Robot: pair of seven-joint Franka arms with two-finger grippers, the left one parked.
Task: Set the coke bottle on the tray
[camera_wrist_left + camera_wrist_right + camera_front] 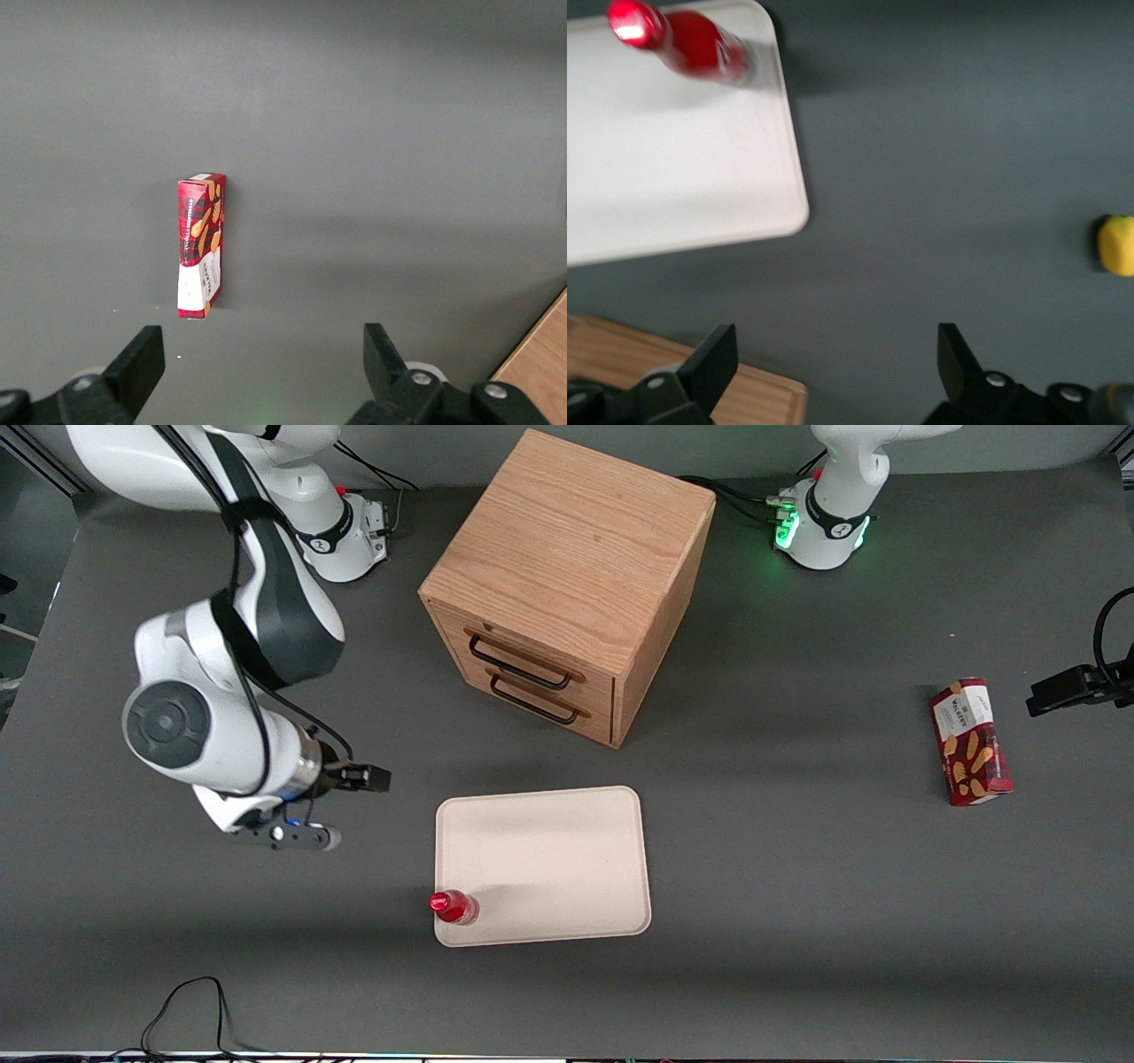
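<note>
The coke bottle, small and red with a red cap, stands upright on the cream-white tray, at the tray corner nearest the front camera toward the working arm's end. It also shows in the right wrist view, standing on the tray. My right gripper hangs above the bare table, apart from the tray toward the working arm's end and farther from the front camera than the bottle. Its fingers are open and hold nothing.
A wooden two-drawer cabinet stands farther from the front camera than the tray; its edge shows in the right wrist view. A flat red snack box lies toward the parked arm's end. A small yellow object lies on the table.
</note>
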